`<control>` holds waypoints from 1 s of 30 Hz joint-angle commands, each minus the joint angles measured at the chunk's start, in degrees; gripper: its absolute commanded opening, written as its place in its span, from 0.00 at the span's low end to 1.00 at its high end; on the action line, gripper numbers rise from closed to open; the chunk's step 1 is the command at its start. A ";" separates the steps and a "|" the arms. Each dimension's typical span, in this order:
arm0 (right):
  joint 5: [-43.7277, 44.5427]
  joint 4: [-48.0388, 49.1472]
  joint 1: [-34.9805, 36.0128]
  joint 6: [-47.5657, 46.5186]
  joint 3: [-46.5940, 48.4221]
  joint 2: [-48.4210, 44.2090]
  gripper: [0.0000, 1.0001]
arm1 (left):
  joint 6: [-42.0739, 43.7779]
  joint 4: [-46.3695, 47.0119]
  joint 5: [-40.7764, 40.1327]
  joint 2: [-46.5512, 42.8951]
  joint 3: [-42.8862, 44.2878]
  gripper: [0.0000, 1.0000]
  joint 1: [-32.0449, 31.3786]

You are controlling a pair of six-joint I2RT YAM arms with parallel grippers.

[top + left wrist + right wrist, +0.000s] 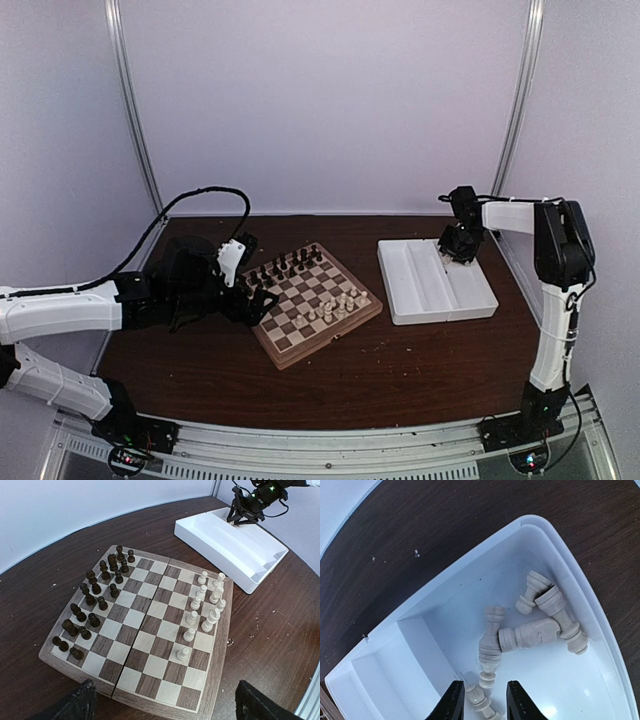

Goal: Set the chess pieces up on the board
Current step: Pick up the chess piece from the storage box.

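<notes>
1. Top external view: the dark table [400, 380] carries everything; the board [292, 335] sits near its middle, turned corner-on to me; the white tray [440, 316] lies apart from it on the right.
2. The left gripper [247, 288] hangs just beside the board's left edge, jaws spread wide and holding nothing; the right gripper [460, 250] is down in the tray's far corner.
3. The dark pieces [95, 600] stand in two rows on one side of the board; the cream pieces [202, 612] fill only part of the two rows opposite; I judge that side somewhat over half set.
4. The loose cream pieces [530, 632] lie on their sides in the tray's rounded corner, touching one another and pointing every which way.
5. The small cream piece [479, 699] lies flat on the tray floor between the right gripper's fingers [452, 702], nearer the left one; I cannot tell whether the jaws pinch it or only bracket it.
6. Its long axis slants from upper left to lower right in the right wrist view, so it crosses the jaws' closing line at an angle; its upper end sits just beside a neighbour's tip; which end is the base I cannot make out.
7. To pick well I would turn the wrist until the pads meet the stem squarely, centre it, close gently, then lift straight up clear of the neighbour; since it comes up lying flat, I expect to tilt it upright before setting it on its square.
</notes>
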 commanded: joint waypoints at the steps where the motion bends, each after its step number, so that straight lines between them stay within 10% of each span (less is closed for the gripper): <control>1: -0.43 -2.16 -0.15 0.29 2.93 2.43 0.32 | 1.62 1.46 -0.97 -0.93 0.84 0.97 -0.14; 13: -0.27 -6.53 -0.71 -0.11 8.60 8.26 0.22 | 4.13 0.57 -2.62 1.30 3.34 0.97 -0.14; 30: -4.83 -4.47 -1.20 -10.45 -4.99 -6.20 0.07 | 4.44 1.58 1.01 2.94 4.14 0.97 -0.14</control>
